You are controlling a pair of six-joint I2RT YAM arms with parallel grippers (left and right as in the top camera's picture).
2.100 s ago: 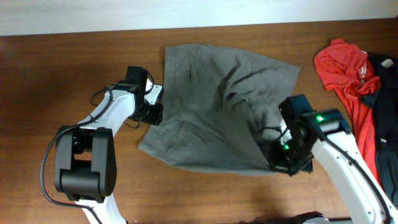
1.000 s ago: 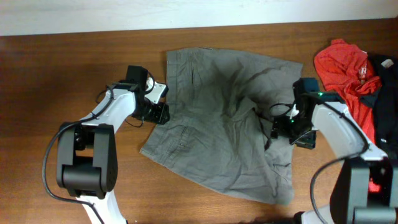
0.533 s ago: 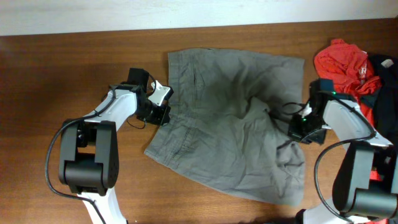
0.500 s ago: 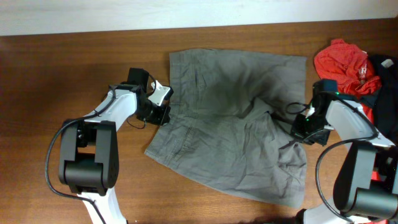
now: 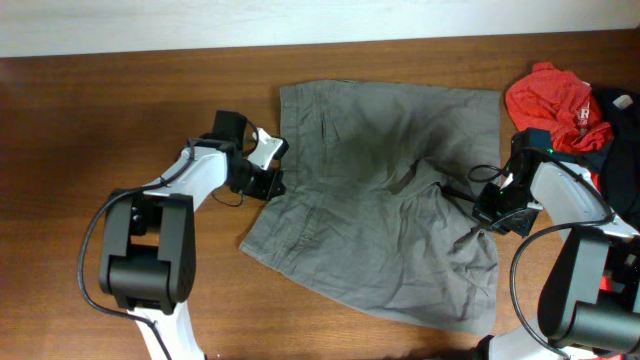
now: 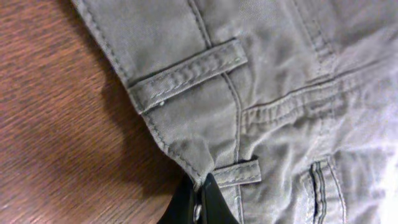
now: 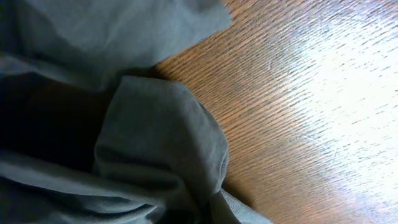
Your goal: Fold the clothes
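Note:
The clothes [image 5: 385,215] are grey-olive shorts spread nearly flat across the middle of the table, waistband to the left. My left gripper [image 5: 270,180] is shut on the waistband edge; in the left wrist view its black fingertips [image 6: 208,202] pinch the hem just beside a belt loop [image 6: 186,73]. My right gripper [image 5: 492,205] sits at the right edge of the clothes. In the right wrist view the cloth [image 7: 161,143] bunches into folds toward the bottom centre and hides the fingers, so the jaws read as shut on it.
A red garment [image 5: 555,100] and a dark one [image 5: 620,160] lie heaped at the right edge, close behind the right arm. Bare wooden table [image 5: 90,120] stretches to the left and along the front. A pale wall strip [image 5: 150,25] runs along the back.
Both grippers have shut on the clothes' edges. The right arm moved from the front hem up to the right side, and the clothes slid right and spread flatter.

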